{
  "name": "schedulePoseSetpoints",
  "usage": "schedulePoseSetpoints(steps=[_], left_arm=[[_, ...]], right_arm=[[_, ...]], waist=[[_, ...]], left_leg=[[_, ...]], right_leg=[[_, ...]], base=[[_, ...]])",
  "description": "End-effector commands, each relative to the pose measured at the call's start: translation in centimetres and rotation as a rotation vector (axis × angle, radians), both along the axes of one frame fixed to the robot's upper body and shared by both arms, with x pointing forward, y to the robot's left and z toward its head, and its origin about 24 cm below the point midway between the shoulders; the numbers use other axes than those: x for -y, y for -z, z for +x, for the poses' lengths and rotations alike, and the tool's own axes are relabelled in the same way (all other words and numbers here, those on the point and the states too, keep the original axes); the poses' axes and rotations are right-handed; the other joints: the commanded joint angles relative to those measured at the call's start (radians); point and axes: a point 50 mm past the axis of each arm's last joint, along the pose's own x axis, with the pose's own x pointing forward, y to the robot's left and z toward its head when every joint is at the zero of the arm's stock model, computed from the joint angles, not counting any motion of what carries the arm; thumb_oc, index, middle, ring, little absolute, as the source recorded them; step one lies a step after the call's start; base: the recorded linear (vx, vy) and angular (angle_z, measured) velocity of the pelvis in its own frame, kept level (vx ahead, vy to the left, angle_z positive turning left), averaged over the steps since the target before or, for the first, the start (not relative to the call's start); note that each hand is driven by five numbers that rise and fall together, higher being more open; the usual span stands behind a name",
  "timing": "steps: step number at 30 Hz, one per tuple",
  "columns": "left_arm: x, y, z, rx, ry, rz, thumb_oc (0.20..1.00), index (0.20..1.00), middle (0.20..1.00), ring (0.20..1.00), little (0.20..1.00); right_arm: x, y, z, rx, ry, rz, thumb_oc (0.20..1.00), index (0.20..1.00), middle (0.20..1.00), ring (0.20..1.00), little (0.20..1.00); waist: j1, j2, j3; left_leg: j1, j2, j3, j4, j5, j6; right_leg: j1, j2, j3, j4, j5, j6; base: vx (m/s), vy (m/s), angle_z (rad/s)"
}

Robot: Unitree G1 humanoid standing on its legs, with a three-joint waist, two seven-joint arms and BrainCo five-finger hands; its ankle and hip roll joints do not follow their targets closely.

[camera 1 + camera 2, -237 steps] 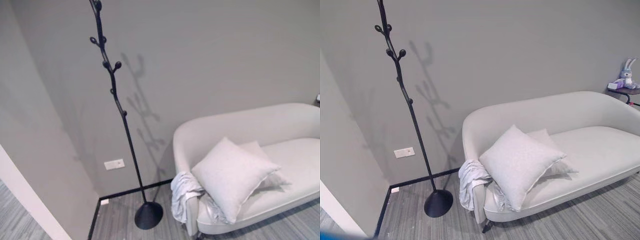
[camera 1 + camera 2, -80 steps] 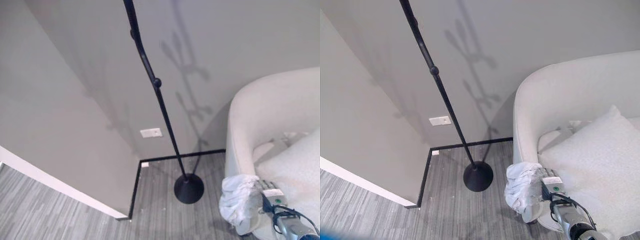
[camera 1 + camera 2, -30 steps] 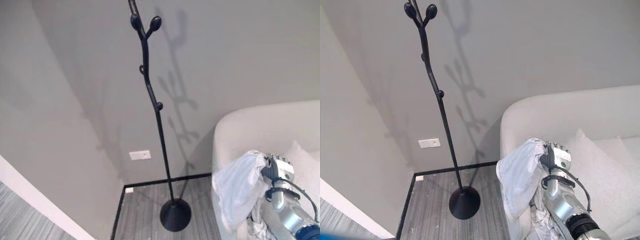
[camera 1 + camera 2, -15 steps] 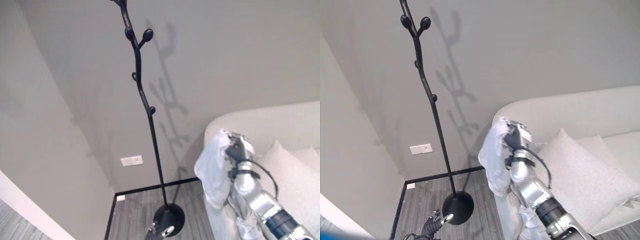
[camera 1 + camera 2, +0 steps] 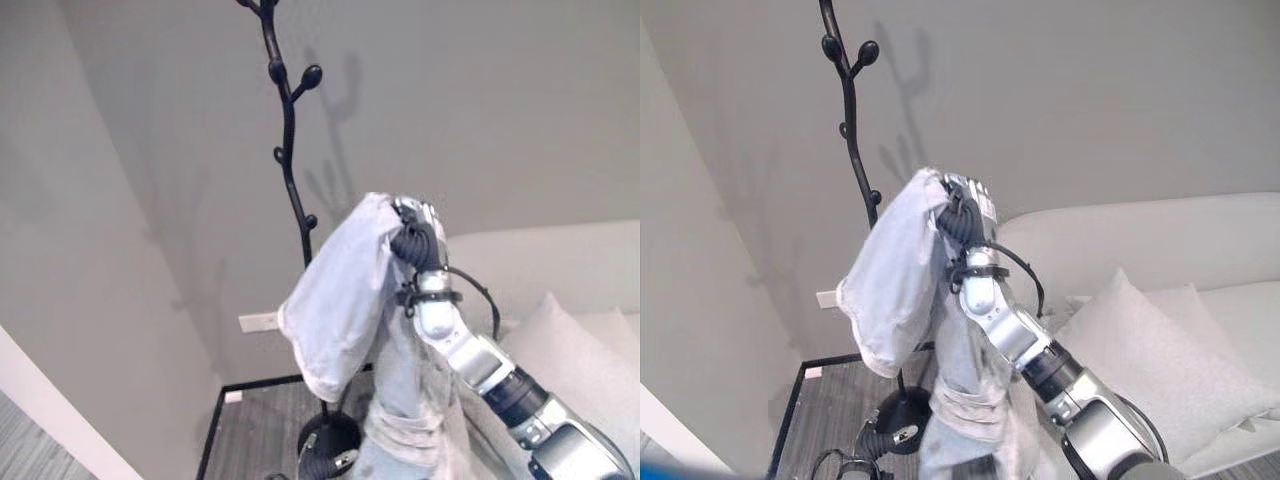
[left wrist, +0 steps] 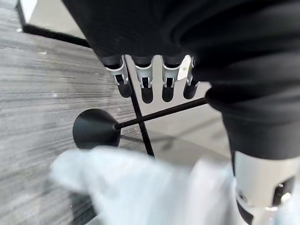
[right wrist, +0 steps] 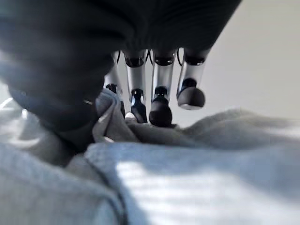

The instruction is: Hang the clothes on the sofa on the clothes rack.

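Observation:
My right hand (image 5: pixel 416 238) is raised at about mid-height of the black branch-shaped clothes rack (image 5: pixel 288 150), close beside its pole. Its fingers (image 7: pixel 159 101) are curled into a pale grey-white garment (image 5: pixel 340 290), which drapes from the hand down to the left of the forearm and partly hides the pole. The cloth (image 7: pixel 187 159) bunches under the fingertips in the right wrist view. My left hand (image 6: pixel 146 79) hangs low over the floor with relaxed fingers and holds nothing; past it lie the rack's round base (image 6: pixel 93 129) and a blurred edge of the garment (image 6: pixel 140 187).
A white sofa (image 5: pixel 1160 240) with a large white pillow (image 5: pixel 1140 350) stands to the right against the grey wall. The rack's base (image 5: pixel 325 435) sits on grey striped flooring in a corner. A wall outlet (image 5: pixel 825 298) is behind the pole.
My right hand has lifted the garment higher and carried it left, from beside the sofa arm up to the rack's pole. The camera has shifted too.

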Motion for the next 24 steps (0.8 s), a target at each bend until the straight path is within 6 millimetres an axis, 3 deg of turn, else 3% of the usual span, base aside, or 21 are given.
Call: schedulePoseSetpoints(steps=[1, 6, 14, 15, 24], left_arm=[[0.0, -1.7, 2.7, 0.108, 0.083, 0.129, 1.0, 1.0, 1.0, 1.0, 1.0], [0.6, -2.8, 4.1, 0.195, 0.16, 0.251, 1.0, 1.0, 1.0, 1.0, 1.0], [0.0, -4.7, 6.3, 0.357, 0.259, 0.584, 1.0, 1.0, 1.0, 1.0, 1.0], [-0.6, -5.3, 6.9, 0.4, 0.261, 0.681, 1.0, 1.0, 1.0, 1.0, 1.0], [-3.5, -7.8, 7.8, 0.584, 0.233, 0.879, 1.0, 1.0, 1.0, 1.0, 1.0]], right_arm=[[-2.1, -5.0, -1.0, 0.162, -0.094, 0.132, 0.2, 0.2, 0.2, 0.2, 0.2], [-4.0, -7.9, -2.7, 0.262, -0.194, 0.162, 0.2, 0.2, 0.2, 0.2, 0.2], [-5.9, -9.6, -4.8, 0.349, -0.325, 0.162, 0.2, 0.2, 0.2, 0.2, 0.2], [-6.2, -10.1, -5.2, 0.374, -0.343, 0.157, 0.2, 0.2, 0.2, 0.2, 0.2], [-6.3, -12.4, -4.8, 0.433, -0.273, 0.134, 0.2, 0.2, 0.2, 0.2, 0.2]], waist=[[0.009, -0.084, -0.021], [-0.002, -0.085, -0.028], [-0.027, -0.086, -0.032], [-0.033, -0.085, -0.034], [-0.02, -0.078, -0.034]], left_leg=[[0.071, -0.049, -0.01, 0.005, -0.125, 0.045], [0.078, -0.05, -0.006, 0.005, -0.129, 0.046], [0.091, -0.051, 0.009, 0.005, -0.135, 0.045], [0.094, -0.051, 0.014, 0.005, -0.137, 0.044], [0.092, -0.052, 0.02, 0.005, -0.13, 0.043]], right_leg=[[0.054, -0.071, 0.111, -0.099, 0.076, 0.056], [0.051, -0.069, 0.116, -0.095, 0.076, 0.057], [0.046, -0.066, 0.129, -0.083, 0.073, 0.059], [0.046, -0.064, 0.133, -0.082, 0.072, 0.059], [0.036, -0.068, 0.134, -0.079, 0.078, 0.062]], base=[[0.0, 0.0, 0.0], [0.0, 0.0, 0.0], [0.0, 0.0, 0.0], [0.0, 0.0, 0.0], [0.01, 0.006, -0.07]])
